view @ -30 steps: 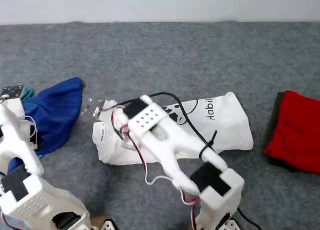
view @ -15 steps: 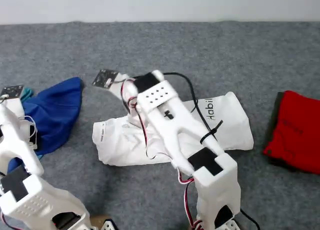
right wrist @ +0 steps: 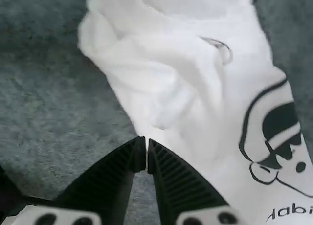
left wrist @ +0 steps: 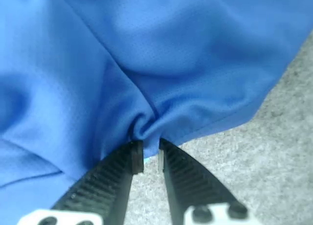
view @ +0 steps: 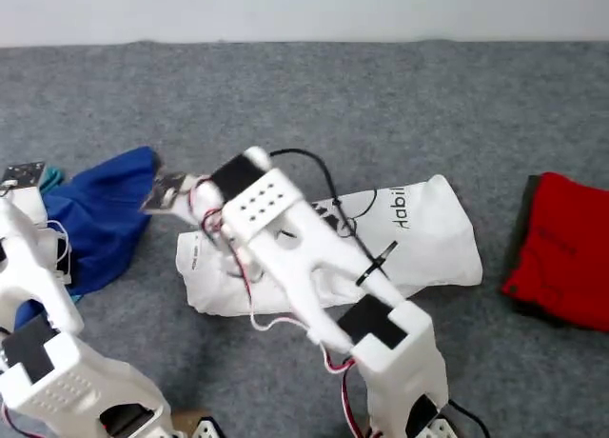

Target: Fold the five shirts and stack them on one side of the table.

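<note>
Blue shirt [left wrist: 146,63] fold pinched by left end effector [left wrist: 149,152], right end effector [right wrist: 146,147] pressed together, tips at white shirt [right wrist: 195,88] edge

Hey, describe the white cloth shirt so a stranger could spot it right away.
On the grey carpeted table, look at the middle, between a crumpled blue shirt and a folded red shirt. The white shirt lies there, the only one with black print.

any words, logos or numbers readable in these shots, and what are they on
white shirt: dark lettering beside a black cartoon graphic; it runs off the cloth's edge, so no whole word is readable
small mark near that shirt's other end: too small to read
red shirt: faint print, too blurred to read
blue shirt: none seen
</note>
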You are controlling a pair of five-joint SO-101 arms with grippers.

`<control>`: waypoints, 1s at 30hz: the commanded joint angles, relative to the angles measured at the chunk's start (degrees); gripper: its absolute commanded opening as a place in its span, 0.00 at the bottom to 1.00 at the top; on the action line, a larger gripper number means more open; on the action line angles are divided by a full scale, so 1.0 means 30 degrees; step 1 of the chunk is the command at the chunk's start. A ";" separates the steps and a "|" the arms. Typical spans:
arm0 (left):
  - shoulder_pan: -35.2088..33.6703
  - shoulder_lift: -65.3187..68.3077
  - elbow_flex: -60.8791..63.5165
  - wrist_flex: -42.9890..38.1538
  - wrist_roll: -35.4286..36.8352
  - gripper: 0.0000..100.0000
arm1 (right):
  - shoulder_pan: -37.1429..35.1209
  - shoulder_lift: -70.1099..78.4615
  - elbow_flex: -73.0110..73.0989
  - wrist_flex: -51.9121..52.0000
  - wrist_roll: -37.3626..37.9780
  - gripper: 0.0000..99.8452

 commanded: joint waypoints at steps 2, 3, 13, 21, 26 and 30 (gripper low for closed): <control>0.0059 -0.0117 -0.0659 -0.0381 -0.0205 0.07 | -0.0630 0.0894 -0.0176 0.0161 -0.0176 0.01; 0.0059 -0.0117 -0.0659 -0.0381 -0.0205 0.07 | -0.0542 0.1304 -0.0205 -0.0190 -0.0059 0.01; 0.0029 -0.0117 -0.0659 -0.0293 -0.0205 0.07 | 0.2593 0.4088 -0.3223 -0.3648 0.4571 0.01; 0.0029 -0.0117 -0.0630 -0.0264 -0.0205 0.07 | 0.1861 0.4703 -0.6886 -0.1040 0.4454 0.01; 0.0029 -0.0117 -0.0630 -0.0264 -0.0205 0.07 | 0.1568 0.4586 -0.6799 0.0894 0.2667 0.01; 0.0029 -0.0117 -0.0630 -0.0293 -0.0205 0.07 | 0.1245 0.3853 -0.6769 0.0864 0.1377 0.01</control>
